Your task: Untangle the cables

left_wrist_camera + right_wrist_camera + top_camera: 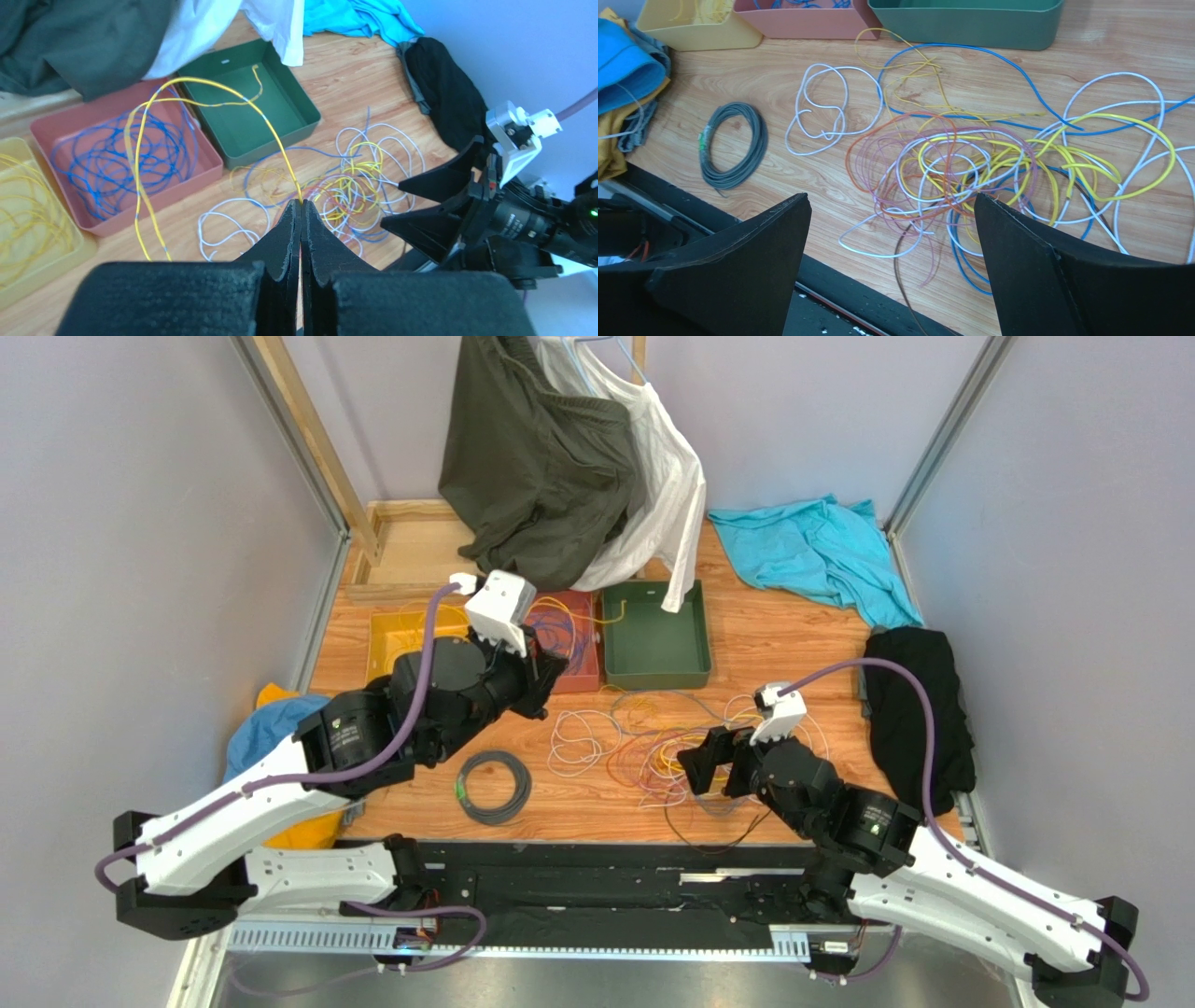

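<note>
Our left gripper (300,206) clamps the thin yellow cable (286,168) arcing toward the desk's (365,77) far edge, while our right gripper (891,203) gapes above the tangled multicoloured cables (948,168).

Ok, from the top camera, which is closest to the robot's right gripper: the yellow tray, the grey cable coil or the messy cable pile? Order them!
1. Messy cable pile: right at the open right gripper.
2. Grey cable coil: farther left, near the front edge.
3. Yellow tray: farthest, back left.
</note>
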